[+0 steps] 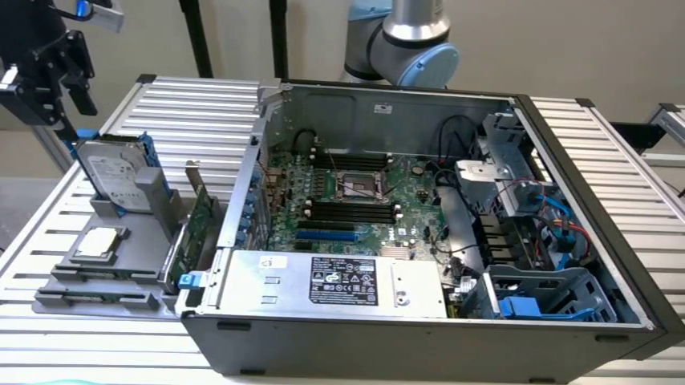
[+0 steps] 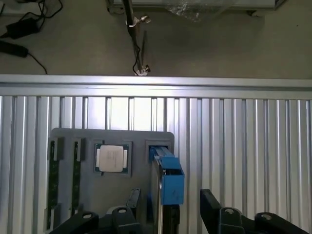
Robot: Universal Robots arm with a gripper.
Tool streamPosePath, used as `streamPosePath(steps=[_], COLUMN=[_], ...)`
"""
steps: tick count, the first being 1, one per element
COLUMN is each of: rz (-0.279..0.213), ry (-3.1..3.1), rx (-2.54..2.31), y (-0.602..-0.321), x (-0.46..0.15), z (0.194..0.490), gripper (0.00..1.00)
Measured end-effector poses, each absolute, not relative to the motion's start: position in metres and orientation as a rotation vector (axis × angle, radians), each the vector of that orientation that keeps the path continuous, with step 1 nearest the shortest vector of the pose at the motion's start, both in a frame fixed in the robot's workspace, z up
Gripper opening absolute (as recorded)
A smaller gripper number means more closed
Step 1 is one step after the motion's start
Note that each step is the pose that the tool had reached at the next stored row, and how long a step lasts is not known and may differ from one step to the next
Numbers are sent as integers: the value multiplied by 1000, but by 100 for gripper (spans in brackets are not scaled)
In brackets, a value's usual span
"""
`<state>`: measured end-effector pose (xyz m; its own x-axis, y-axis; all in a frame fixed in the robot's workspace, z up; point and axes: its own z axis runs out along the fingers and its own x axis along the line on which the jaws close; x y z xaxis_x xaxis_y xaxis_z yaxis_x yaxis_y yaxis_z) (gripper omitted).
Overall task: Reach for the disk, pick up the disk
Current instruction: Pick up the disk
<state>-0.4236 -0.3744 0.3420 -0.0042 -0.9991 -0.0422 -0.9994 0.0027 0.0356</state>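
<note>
Ribbed aluminium table (image 1: 198, 104) with an open PC case (image 1: 599, 265) sitting on most of it. Off on the exterior view's left is a grey holder tray (image 1: 102, 285), and the disk (image 1: 112, 172) stands upright on edge in its slot, blue rails showing, label facing out. A square silver chip (image 1: 99, 241) lies flat in the tray right next to it. The gripper (image 1: 66, 96) hangs just above the disk's top edge. From the wrist view its fingers (image 2: 209, 204) are spread apart on either side of the blue rail, not touching it.
</note>
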Motion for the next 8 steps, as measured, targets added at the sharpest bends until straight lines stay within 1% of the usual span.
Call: streamPosePath(steps=[8], rz=[86], ry=[2221], rx=[-2213], y=[-374], x=[-424], z=[327], gripper=[60])
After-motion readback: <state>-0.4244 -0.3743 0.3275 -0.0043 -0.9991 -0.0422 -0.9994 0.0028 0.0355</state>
